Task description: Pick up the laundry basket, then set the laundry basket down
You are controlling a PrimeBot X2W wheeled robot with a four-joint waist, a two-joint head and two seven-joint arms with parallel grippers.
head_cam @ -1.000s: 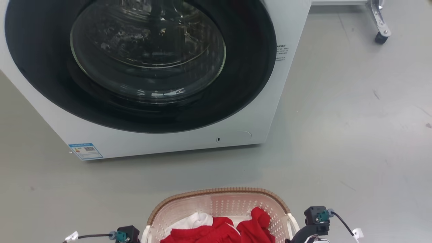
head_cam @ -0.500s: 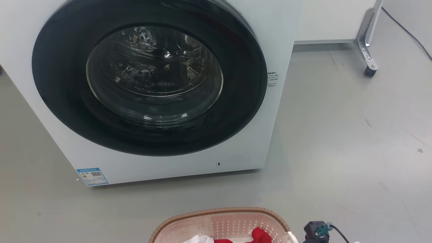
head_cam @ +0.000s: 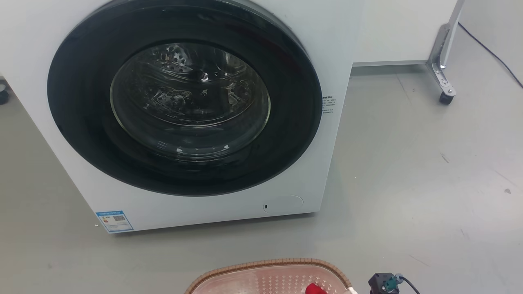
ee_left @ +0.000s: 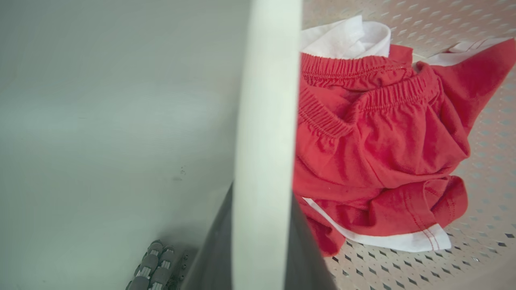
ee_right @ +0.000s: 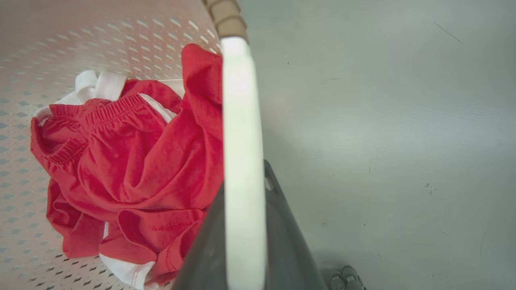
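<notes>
The left hand (ee_left: 263, 193) is clamped on one white handle (ee_left: 266, 100) of the laundry basket (ee_left: 463, 24), and the right hand (ee_right: 244, 177) on the opposite handle (ee_right: 242, 100) (each runs straight between the dark fingers). Red shorts (ee_left: 375, 141) and a white garment (ee_left: 346, 38) lie heaped inside. The basket is just before the robot, over the grey floor (head_cam: 408, 183), well apart from the front-loading washing machine (head_cam: 335, 61) beyond, whose round door (head_cam: 184, 102) is closed.
</notes>
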